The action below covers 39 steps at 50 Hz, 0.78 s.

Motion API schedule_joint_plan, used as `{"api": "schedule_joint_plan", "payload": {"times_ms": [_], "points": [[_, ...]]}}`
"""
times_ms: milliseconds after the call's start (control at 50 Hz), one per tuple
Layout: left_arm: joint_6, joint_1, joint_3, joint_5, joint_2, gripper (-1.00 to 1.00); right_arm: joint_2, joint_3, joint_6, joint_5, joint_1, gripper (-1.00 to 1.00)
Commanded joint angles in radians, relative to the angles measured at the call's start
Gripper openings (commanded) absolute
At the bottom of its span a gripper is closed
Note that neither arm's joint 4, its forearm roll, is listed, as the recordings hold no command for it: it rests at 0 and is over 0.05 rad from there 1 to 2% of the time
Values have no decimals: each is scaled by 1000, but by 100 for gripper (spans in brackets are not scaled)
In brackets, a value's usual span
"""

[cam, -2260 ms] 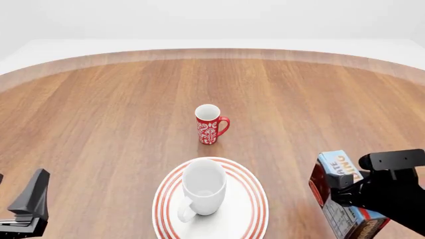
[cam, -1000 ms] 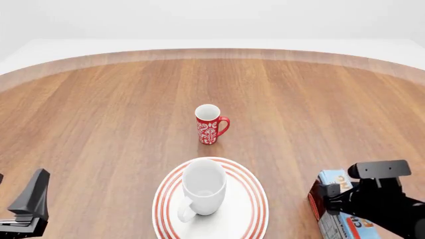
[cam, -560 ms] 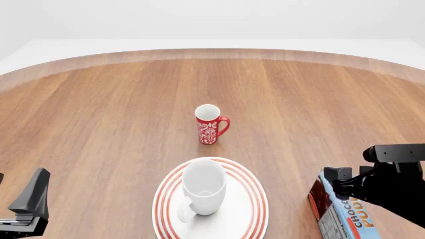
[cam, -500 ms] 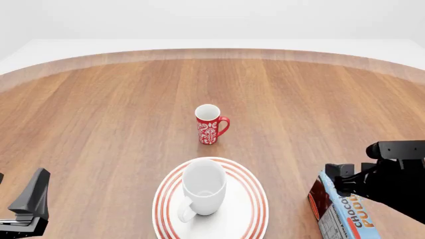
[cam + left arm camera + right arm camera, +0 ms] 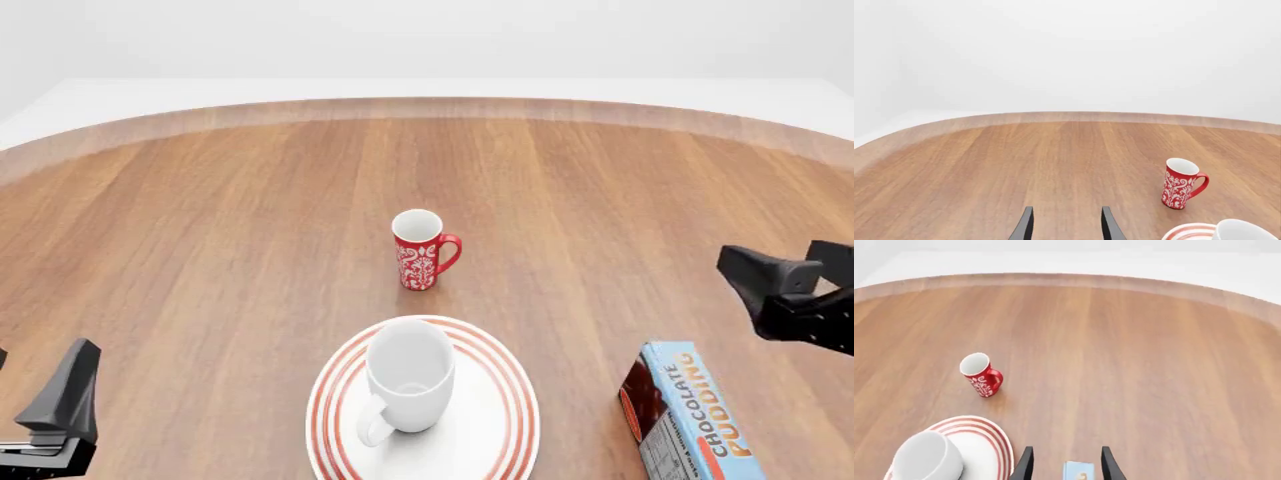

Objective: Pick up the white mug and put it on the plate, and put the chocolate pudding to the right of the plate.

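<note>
The white mug point(image 5: 407, 383) stands upright on the plate point(image 5: 514, 405), near the table's front edge; in the right wrist view the mug point(image 5: 924, 458) sits on the red-ringed plate point(image 5: 992, 440). The chocolate pudding point(image 5: 690, 413) lies on the table just right of the plate, label up. My right gripper point(image 5: 755, 290) hovers open above and beyond the carton, touching nothing; between its fingers only the pudding's corner point(image 5: 1077, 473) shows far below. My left gripper point(image 5: 60, 402) rests open at the front left, its fingers point(image 5: 1026, 226) empty.
A slim red mug point(image 5: 422, 250) with white pattern stands upright mid-table behind the plate, handle to the right; it also shows as the red mug point(image 5: 1181, 184) in the left wrist view. The round wooden table's far edge point(image 5: 427, 103) curves across the back.
My right gripper lowered the pudding to the table right of the plate, opened, let it go and rose away to the right. The left arm, mugs and plate stayed put.
</note>
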Motion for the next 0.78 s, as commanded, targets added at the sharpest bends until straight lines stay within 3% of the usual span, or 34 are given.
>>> {"api": "schedule_joint_plan", "payload": {"times_ms": [20, 140, 420, 540, 640, 780], "points": [[1, 0, 0, 2, -1, 100, -189, -67, -75, 10, -21, 100], [4, -1, 0, 1, -1, 100, -341, -79, -148, 2, -64, 100], [8, 1, 0, -1, -3, 100, -554, -93, -197, -9, -169, 100], [16, 2, 0, -2, -3, 100, -554, -134, -209, -74, -215, 100], [20, 4, 0, -3, -5, 100, -554, -154, -260, -179, -255, 100], [27, -2, 0, -3, -3, 100, -554, -143, -259, -259, -306, 100]]}}
